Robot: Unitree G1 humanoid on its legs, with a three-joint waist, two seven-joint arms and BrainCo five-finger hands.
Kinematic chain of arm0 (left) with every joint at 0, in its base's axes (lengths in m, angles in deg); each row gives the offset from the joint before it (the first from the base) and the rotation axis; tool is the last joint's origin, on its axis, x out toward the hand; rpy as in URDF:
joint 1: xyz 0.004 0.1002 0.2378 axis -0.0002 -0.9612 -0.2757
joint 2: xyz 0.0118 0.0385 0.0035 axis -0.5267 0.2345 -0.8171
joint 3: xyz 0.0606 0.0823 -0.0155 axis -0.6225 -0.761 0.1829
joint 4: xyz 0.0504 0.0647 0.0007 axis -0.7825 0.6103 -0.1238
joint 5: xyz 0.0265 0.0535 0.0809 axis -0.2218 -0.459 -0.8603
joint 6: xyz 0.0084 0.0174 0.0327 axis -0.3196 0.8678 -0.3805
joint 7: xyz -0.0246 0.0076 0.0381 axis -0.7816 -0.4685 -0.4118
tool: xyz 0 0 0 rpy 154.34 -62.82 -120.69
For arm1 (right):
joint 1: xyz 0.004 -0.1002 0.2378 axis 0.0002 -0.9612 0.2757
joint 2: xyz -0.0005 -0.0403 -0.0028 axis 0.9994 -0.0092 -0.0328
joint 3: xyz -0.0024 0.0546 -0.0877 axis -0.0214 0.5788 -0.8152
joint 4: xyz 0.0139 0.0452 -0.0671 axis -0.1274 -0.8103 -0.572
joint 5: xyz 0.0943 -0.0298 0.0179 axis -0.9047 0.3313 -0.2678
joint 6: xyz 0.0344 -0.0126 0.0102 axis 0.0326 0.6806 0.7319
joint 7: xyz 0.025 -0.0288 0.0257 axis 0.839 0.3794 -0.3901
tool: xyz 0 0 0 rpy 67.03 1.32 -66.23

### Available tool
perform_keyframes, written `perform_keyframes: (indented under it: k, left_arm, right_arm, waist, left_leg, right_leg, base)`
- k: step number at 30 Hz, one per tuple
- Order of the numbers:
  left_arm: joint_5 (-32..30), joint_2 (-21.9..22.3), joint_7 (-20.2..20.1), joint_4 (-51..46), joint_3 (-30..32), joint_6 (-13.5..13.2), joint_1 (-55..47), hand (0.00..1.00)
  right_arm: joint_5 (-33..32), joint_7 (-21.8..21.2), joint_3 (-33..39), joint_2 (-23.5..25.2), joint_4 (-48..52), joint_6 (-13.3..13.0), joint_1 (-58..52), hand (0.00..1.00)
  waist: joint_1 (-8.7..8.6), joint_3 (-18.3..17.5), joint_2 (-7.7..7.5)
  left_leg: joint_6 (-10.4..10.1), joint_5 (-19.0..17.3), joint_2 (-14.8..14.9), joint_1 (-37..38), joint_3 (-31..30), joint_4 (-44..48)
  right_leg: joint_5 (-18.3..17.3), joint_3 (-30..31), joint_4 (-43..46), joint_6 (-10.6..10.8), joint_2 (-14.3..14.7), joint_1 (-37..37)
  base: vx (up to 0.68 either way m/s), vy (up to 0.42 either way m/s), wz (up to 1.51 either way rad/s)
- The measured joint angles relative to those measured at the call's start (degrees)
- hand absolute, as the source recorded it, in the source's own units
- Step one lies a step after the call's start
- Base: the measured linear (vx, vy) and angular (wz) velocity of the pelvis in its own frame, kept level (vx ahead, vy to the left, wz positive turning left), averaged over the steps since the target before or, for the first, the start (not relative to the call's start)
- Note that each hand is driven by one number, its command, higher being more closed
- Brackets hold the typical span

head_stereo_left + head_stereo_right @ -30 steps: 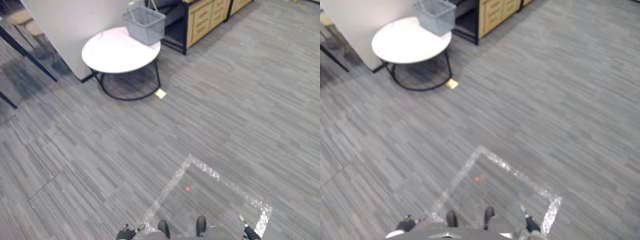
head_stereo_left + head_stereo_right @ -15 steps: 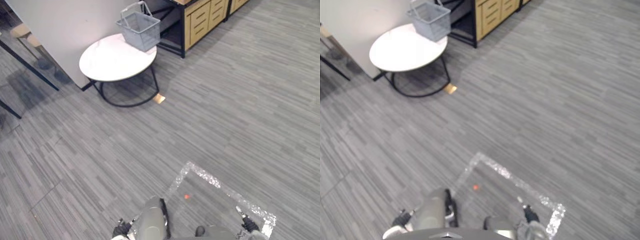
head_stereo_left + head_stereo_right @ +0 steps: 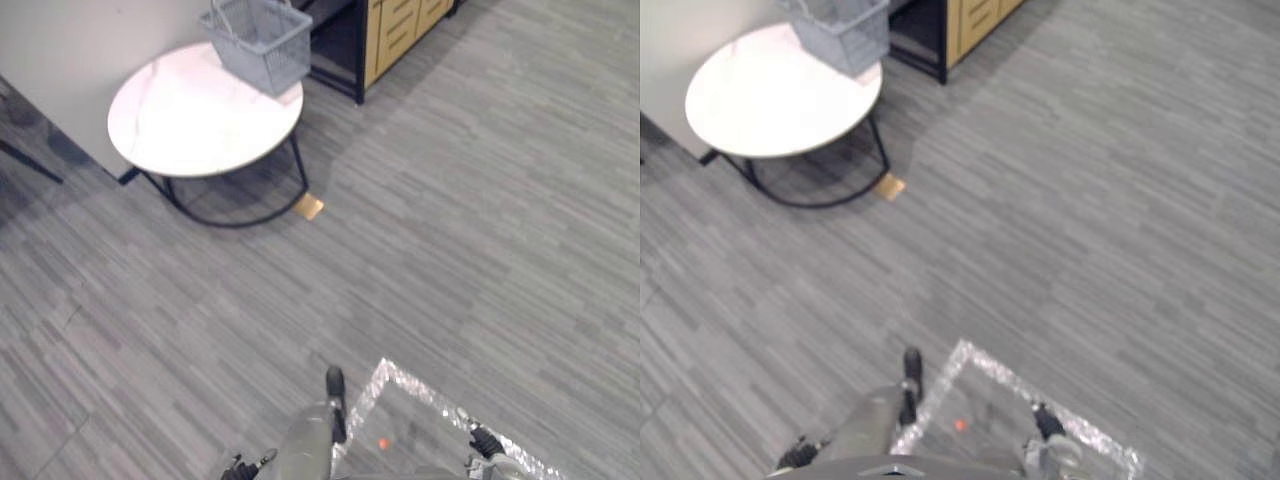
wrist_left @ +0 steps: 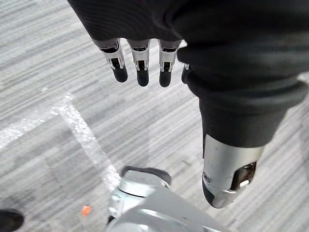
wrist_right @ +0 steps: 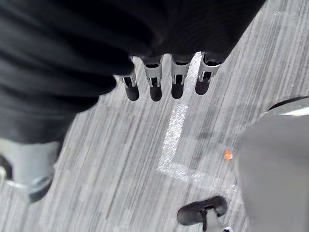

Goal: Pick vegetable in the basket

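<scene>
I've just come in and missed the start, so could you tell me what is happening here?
Nothing is being handled yet. The robot's left hand and right hand hang at its sides, fingers relaxed and empty, above the grey floor. The grey basket sits at the far edge of the round white table, some way ahead and to the left. What the basket holds cannot be told from here.
</scene>
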Motion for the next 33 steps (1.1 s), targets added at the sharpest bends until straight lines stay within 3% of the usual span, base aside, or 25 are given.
perform_keyframes:
  k: [1, 2, 4, 5, 7, 8, 11, 12, 13, 14, 15, 17, 18, 19, 20, 21, 22, 24, 25, 26, 28, 31, 32, 33]
  left_arm:
    - [-0.8, -0.6, -0.1, -0.9, -1.2, 0.0, 0.1, 0.0]
    - [-0.9, -0.7, -0.1, -1.2, -1.5, 0.0, 0.2, 0.0]
    - [-1.0, -1.2, 0.0, -1.4, -3.3, 0.0, 0.4, 0.0]
    - [-1.0, -1.1, 0.0, -1.3, -3.4, 0.0, 0.6, 0.0]
    - [-1.0, -0.7, 0.2, -1.1, -3.4, 0.0, 1.9, 0.0]
    - [-1.0, -0.6, 0.2, -1.1, -3.3, 0.0, 2.4, 0.0]
    - [-1.0, 1.1, 0.2, -1.2, -3.2, -0.1, 4.9, 0.0]
    - [-1.0, 1.9, 0.3, -1.2, -2.9, -0.1, 5.4, 0.0]
    - [-1.0, 2.8, 0.2, -1.2, -2.3, -0.1, 5.9, 0.0]
    - [-1.0, 3.3, 0.2, -1.2, -1.6, -0.1, 6.1, 0.0]
    - [-1.0, 4.4, 0.2, -1.1, 0.4, -0.1, 6.0, 0.0]
    - [-1.7, 5.3, 0.1, -1.0, 2.0, -0.1, 5.8, 0.0]
    - [-1.9, 6.0, -0.2, 0.0, 3.4, -0.1, 5.4, 0.0]
    - [-2.2, 7.4, -0.2, 0.2, 4.3, -0.3, 5.4, 0.0]
    - [-2.2, 7.8, -0.1, 0.2, 4.7, -0.3, 5.3, 0.0]
    - [-2.2, 8.2, -0.4, 0.2, 5.0, -0.3, 5.2, 0.0]
    - [-2.1, 8.0, -0.7, 0.2, 5.7, -0.1, 5.3, 0.0]
    - [-0.9, 8.0, -1.1, -0.3, 6.4, -0.1, 5.3, 0.0]
    - [-0.2, 7.8, -1.4, -1.0, 7.2, 0.0, 5.2, 0.0]
    - [1.1, 7.6, -1.5, -1.2, 7.9, -0.1, 5.0, 0.0]
    - [1.8, 7.3, -1.5, -1.7, 8.0, -0.2, 5.0, 0.0]
    - [2.4, 7.0, -1.2, -2.9, 7.6, -0.7, 5.1, 0.0]
    - [3.0, 6.6, -0.9, -3.3, 6.2, -0.8, 5.1, 0.0]
    - [3.0, 6.6, -0.5, -3.3, 5.7, -0.9, 5.2, 0.0]
  right_arm:
    - [0.0, -0.2, -0.4, 0.0, 0.2, -0.1, -0.3, 0.0]
    - [0.0, -0.3, -0.5, -0.1, 0.6, -0.2, -0.3, 0.0]
    - [0.0, -0.2, -0.2, -0.6, 1.2, -0.7, -0.4, 0.0]
    - [0.0, -0.2, 0.1, -0.7, 1.3, -0.9, -0.5, 0.0]
    - [0.0, -0.1, 0.5, -1.4, 1.2, -1.2, -0.9, 0.0]
    - [0.0, -0.1, 0.6, -1.5, 1.1, -1.1, -0.9, 0.0]
    - [0.0, 0.0, 2.4, -1.7, 1.2, -1.1, -1.8, 0.0]
    - [0.0, 0.1, 2.5, -1.7, 1.3, -1.1, -1.9, 0.0]
    - [0.0, 0.1, 2.9, -1.4, 1.3, -1.0, -2.4, 0.0]
    - [0.0, 0.1, 3.2, -1.0, 1.3, -0.9, -2.6, 0.0]
    - [0.0, 0.1, 4.3, -0.5, 1.5, -0.8, -3.1, 0.0]
    - [0.1, 0.0, 4.6, -0.6, 2.8, -0.2, -4.7, 0.0]
    - [0.5, 0.1, 4.9, -0.7, 2.9, 0.0, -5.0, 0.0]
    - [1.1, 0.0, 6.6, -1.0, 2.9, 0.0, -4.9, 0.0]
    - [1.6, 0.0, 7.1, -1.1, 2.8, 0.1, -4.8, 0.0]
    - [1.9, 0.0, 7.3, -1.7, 2.8, 0.1, -4.6, 0.0]
    - [1.9, 0.0, 7.7, -1.8, 2.6, 0.2, -4.6, 0.0]
    - [1.9, 0.1, 7.4, -1.8, 2.4, 0.2, -5.2, 0.0]
    - [1.9, 0.1, 6.7, -1.9, 2.4, 0.3, -5.2, 0.0]
    - [2.0, 0.2, 6.5, -1.9, 2.5, 0.2, -4.8, 0.0]
    - [2.1, 0.2, 4.7, -2.1, 2.5, 0.2, -4.5, 0.0]
    - [2.0, 0.6, 4.4, -2.5, 1.5, 0.8, -4.7, 0.0]
    - [1.9, 0.6, 4.1, -2.5, 1.2, 1.0, -4.6, 0.0]
    - [1.9, 0.7, 3.9, -2.6, 1.2, 1.1, -4.6, 0.0]
  waist:
    - [-0.81, -0.4, -0.42]
    - [-1.24, -0.4, -0.39]
    - [-2.69, 0.0, 0.19]
    - [-2.71, 0.1, 0.4]
    - [-3.43, 0.3, 1.02]
    - [-3.79, 0.3, 1.17]
    - [-4.8, 1.3, 3.2]
    - [-4.96, 1.7, 3.77]
    - [-5.25, 1.8, 3.8]
    - [-5.28, 1.8, 3.69]
    - [-5.19, 2.1, 3.18]
    - [-5.45, 1.5, 3.62]
    - [-5.45, 0.7, 5.04]
    - [-5.42, 0.8, 6.44]
    - [-5.3, 0.3, 7.19]
    - [-5.37, -0.1, 8.0]
    - [-5.79, 0.0, 8.18]
    - [-5.67, 0.6, 7.53]
    - [-5.38, 0.7, 7.56]
    - [-5.12, 1.0, 7.23]
    - [-4.89, 1.2, 6.78]
    - [-3.57, 1.3, 6.7]
    - [-3.28, 1.5, 6.33]
    - [-3.17, 1.5, 6.25]
  left_leg:
    - [0.3, -2.3, -1.1, 3.6, -0.9, -0.6]
    - [0.4, -2.9, -1.5, 5.1, -1.2, -1.0]
    - [0.5, -5.7, -2.5, 12.6, -2.4, -2.9]
    - [0.5, -6.4, -2.5, 14.4, -2.5, -3.4]
    - [0.6, -9.1, -1.9, 19.7, -4.0, -3.9]
    - [0.4, -9.6, -1.7, 20.6, -4.8, -4.0]
    - [-1.3, -11.5, 1.0, 24.5, -8.1, -5.5]
    - [-2.2, -12.2, 2.0, 25.6, -8.8, -5.9]
    - [-3.3, -13.6, 2.9, 26.7, -9.6, -5.9]
    - [-3.9, -14.7, 3.2, 27.5, -10.1, -6.0]
    - [-5.0, -17.0, 3.6, 29.6, -10.4, -6.2]
    - [-5.1, -21.0, 5.8, 32.8, -11.5, -6.4]
    - [-5.2, -20.8, 7.3, 33.3, -11.7, -4.8]
    - [-7.0, -19.4, 9.5, 32.9, -11.7, -1.0]
    - [-7.5, -18.2, 10.3, 31.9, -11.8, 1.7]
    - [-8.9, -14.8, 11.8, 28.5, -12.8, 9.9]
    - [-10.9, -8.7, 12.8, 23.5, -15.2, 20.9]
    - [-16.1, 1.3, 14.1, 17.6, -16.7, 35.3]
    - [-16.0, 1.4, 16.0, 13.7, -13.8, 45.3]
    - [-13.7, -0.2, 17.8, 10.8, -9.1, 51.0]
    - [-11.0, -3.6, 18.4, 7.4, -4.6, 52.9]
    - [-10.1, -8.8, 17.4, 0.4, 3.1, 42.7]
    - [-9.8, -8.7, 15.1, -0.7, 5.7, 30.4]
    - [-9.3, -8.1, 13.6, -0.6, 6.0, 24.1]
  right_leg:
    - [-0.1, -2.6, 11.9, 0.3, -1.8, -5.0]
    - [-0.9, -4.3, 15.8, -0.1, -2.6, -6.9]
    - [-9.6, -9.8, 22.6, -2.9, -4.8, -12.4]
    - [-12.3, -11.4, 22.3, -3.9, -5.1, -13.6]
    - [-19.7, -18.3, 15.9, -8.0, -5.2, -17.8]
    - [-20.4, -19.8, 12.9, -8.7, -5.0, -18.7]
    - [-19.7, -21.2, -7.5, -8.5, -2.1, -22.5]
    - [-17.9, -20.5, -15.0, -8.0, -1.5, -23.1]
    - [-13.3, -19.2, -26.1, -6.9, -1.5, -23.2]
    - [-11.5, -18.2, -30.8, -6.3, -1.7, -23.2]
    - [-10.3, -16.3, -35.0, -5.5, -2.8, -23.3]
    - [-6.5, -15.7, -27.6, -5.3, -3.1, -25.8]
    - [-6.5, -15.4, -20.1, -5.3, -2.0, -28.6]
    - [-8.6, -15.8, -15.9, -8.6, -0.8, -28.8]
    - [-9.9, -16.4, -15.1, -9.9, 0.0, -28.6]
    - [-12.2, -17.8, -14.8, -10.6, 0.9, -26.9]
    - [-14.4, -19.4, -15.2, -11.0, 1.3, -23.6]
    - [-16.5, -21.1, -16.6, -12.2, 1.6, -18.2]
    - [-17.8, -21.7, -18.2, -12.9, 2.1, -13.4]
    - [-18.7, -22.2, -21.0, -13.1, 2.6, -8.2]
    - [-19.8, -23.1, -24.9, -13.0, 2.6, -2.1]
    - [-19.5, -24.2, -31.4, -11.4, 2.4, 5.2]
    - [-19.8, -24.4, -33.3, -9.8, 1.7, 7.5]
    - [-20.1, -24.4, -33.9, -9.3, 1.3, 8.3]
  base:
    - [0.51, 0.224, 0.28]
    - [0.48, 0.181, 0.28]
    - [0.53, 0.12, 0.18]
    - [0.55, 0.05, 0.11]
    - [0.39, -0.044, 0.28]
    - [0.39, -0.109, 0.57]
    - [0.41, -0.161, 0.53]
    - [0.55, -0.274, 0.65]
    - [0.49, -0.261, 0.52]
    - [0.5, -0.285, 0.42]
    - [0.55, -0.329, 0.35]
    - [0.6, -0.352, 0.28]
    - [0.65, -0.37, 0.13]
    - [0.64, -0.374, 0.1]
    - [0.63, -0.403, 0.0]
    - [0.59, -0.387, 0.18]
    - [0.59, -0.377, 0.3]
    - [0.57, -0.294, 0.4]
    - [0.66, -0.267, 0.3]
    - [0.63, -0.215, 0.23]
    - [0.46, -0.127, 0.24]
    - [0.39, -0.007, 0.1]
    - [0.38, 0.085, -0.03]
    - [0.48, 0.155, -0.03]
